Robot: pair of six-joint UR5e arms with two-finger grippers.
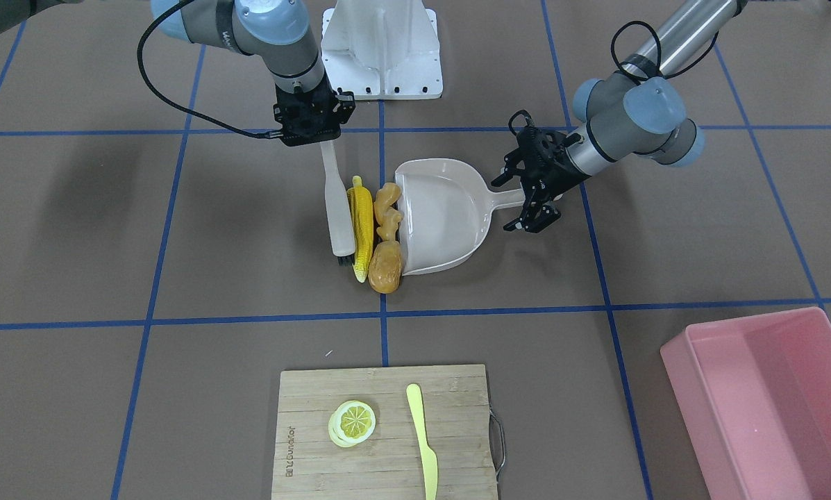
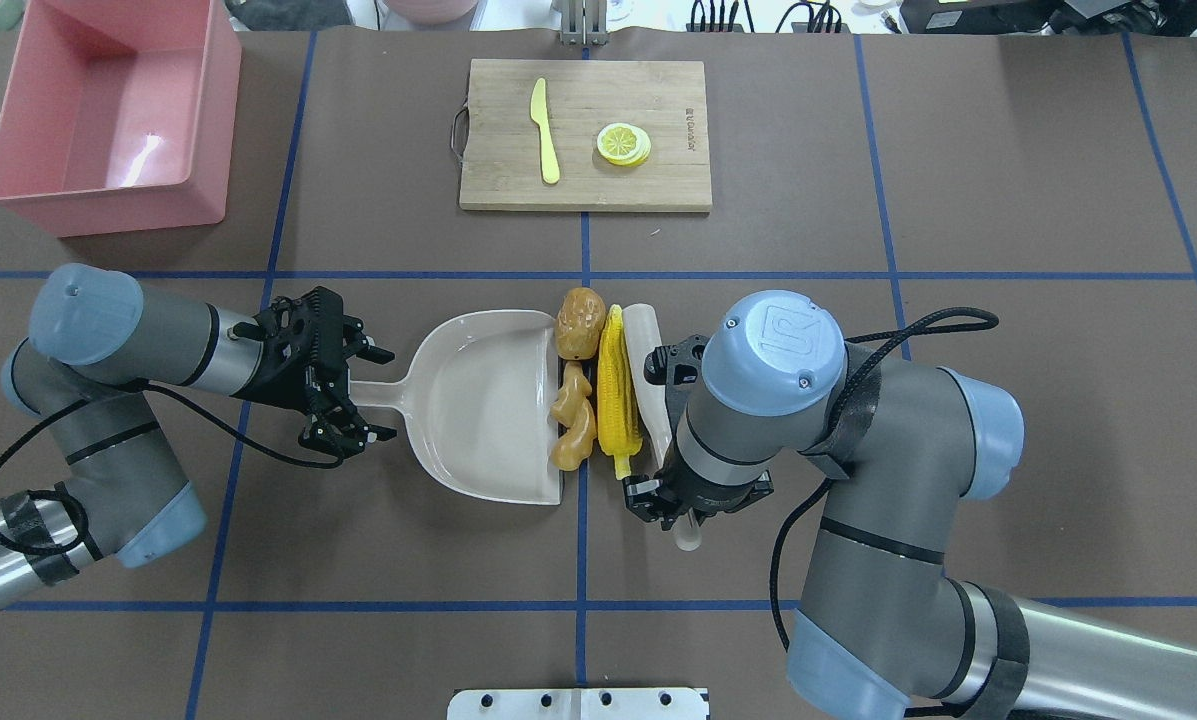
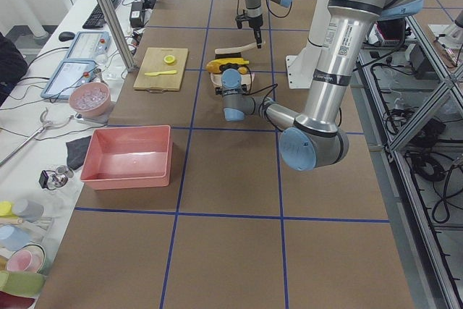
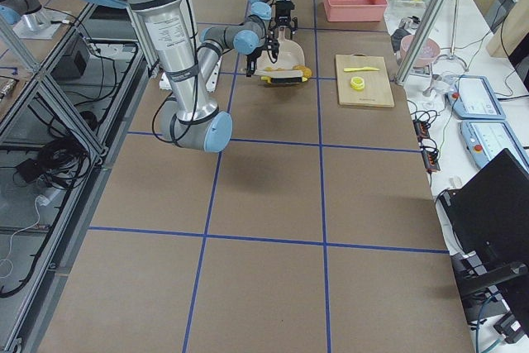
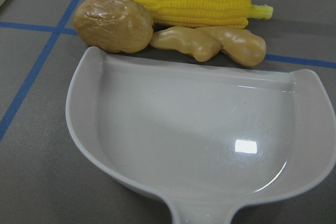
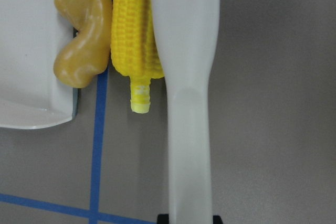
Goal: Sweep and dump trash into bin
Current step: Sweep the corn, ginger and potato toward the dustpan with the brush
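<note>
Corn [image 2: 618, 395], ginger [image 2: 573, 420], potato [image 2: 579, 322] together mid-table; open pink bin [image 2: 108, 212] well apart.

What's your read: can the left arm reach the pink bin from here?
Probably yes. The bin sits on the left arm's side, and nothing stands between it and the left gripper at the handle of the dustpan.

Cap logo: "UR", raised on the blue joint cap [image 2: 784, 338] of the right arm, on the joint just behind the right pincer [image 1: 323, 142].
Board mark: one burnt-in line of lettering along a short edge of the board [image 1: 387, 417], well apart from the right pincer, across the surface; too small to read with certainty.
Arm lettering: pale print on the grey tube [image 1: 229, 33] above the right pincer; blurred, not readable.
Elsewhere: nothing legible.
</note>
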